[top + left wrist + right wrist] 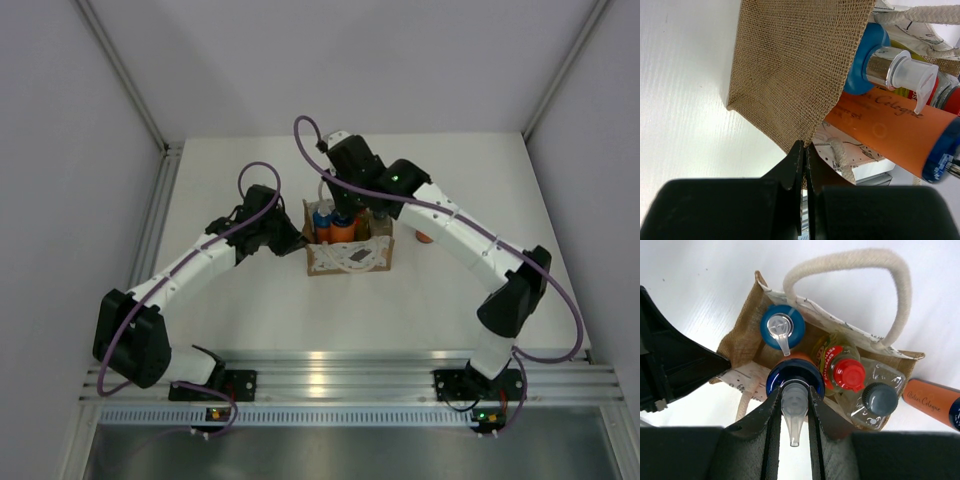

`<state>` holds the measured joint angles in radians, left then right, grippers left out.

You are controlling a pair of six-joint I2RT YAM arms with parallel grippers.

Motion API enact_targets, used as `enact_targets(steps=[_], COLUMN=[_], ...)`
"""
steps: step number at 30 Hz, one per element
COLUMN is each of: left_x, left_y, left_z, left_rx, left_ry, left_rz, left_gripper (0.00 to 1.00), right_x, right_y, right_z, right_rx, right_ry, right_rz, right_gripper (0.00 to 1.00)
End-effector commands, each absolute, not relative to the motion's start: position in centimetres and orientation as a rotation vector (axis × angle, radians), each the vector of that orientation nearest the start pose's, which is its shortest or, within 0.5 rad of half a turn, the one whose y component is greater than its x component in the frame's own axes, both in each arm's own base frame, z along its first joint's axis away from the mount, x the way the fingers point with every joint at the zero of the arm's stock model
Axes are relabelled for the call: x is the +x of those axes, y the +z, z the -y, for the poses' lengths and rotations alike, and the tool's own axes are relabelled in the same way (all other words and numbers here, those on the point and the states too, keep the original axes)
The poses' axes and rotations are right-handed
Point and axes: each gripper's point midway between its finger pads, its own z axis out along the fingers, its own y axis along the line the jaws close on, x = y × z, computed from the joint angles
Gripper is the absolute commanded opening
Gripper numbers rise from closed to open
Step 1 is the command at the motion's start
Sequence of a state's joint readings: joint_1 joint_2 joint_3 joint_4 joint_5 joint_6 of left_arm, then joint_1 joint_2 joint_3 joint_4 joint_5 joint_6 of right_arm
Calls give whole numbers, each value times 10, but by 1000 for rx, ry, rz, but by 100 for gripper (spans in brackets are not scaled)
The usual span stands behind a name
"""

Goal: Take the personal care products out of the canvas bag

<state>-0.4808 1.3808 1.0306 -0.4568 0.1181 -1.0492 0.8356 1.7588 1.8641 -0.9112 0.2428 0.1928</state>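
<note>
The workspace is enclosed by grey walls [60,200], and a white surface [250,310] is edged at the near side by aluminium rails [330,375]. Little else is carried by the surface.

Near the middle of the surface the canvas bag [350,255] is stood upright. Its mouth is turned upward, its longer side runs left to right, and its white patterned panel is faced toward the arm bases. A white rope handle [890,290] is arched over the mouth.

Four bottles are held upright inside the bag, with long axes vertical and tops pointed up. These are the pump bottle [790,374], orange with a dark blue top; a second orange bottle [782,327] with a blue top; a yellow bottle [847,372] with a red cap; and a clear bottle [880,400] with a dark grey cap. A loose orange bottle [935,402] is stood upright on the surface just right of the bag, its blue end turned up.

The left hand [804,150] is clenched on the edge of the bag's left canvas wall. The right hand [794,392] is lowered over the bag's mouth and clamped around the pump head of the pump bottle.
</note>
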Motion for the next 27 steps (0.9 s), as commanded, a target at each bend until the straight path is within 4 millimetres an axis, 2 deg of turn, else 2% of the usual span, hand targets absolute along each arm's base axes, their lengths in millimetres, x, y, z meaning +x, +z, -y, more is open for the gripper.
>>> enact_targets(steps=[1, 7, 14, 21, 27], left_x=[315, 314, 313, 312, 310], left_y=[169, 170, 168, 166, 164], left_z=[220, 220, 220, 219, 220], left_rx=[-653, -654, -659, -667, -668], left_ry=[-805, -807, -805, -805, -809], left_rz=[-2399, -2397, -2401, -2409, -2416], left_gripper=[0, 0, 0, 0, 0], right_x=[318, 314, 310, 304, 301], right_y=[339, 377, 408, 436, 445], right_z=[-305, -297, -280, -248, -217], right_rx=[-567, -533, -474, -371, -306], right_ry=[297, 321, 314, 309, 271], right_rz=[-2074, -2012, -1967, -1922, -1911], right_gripper=[0, 0, 0, 0, 0])
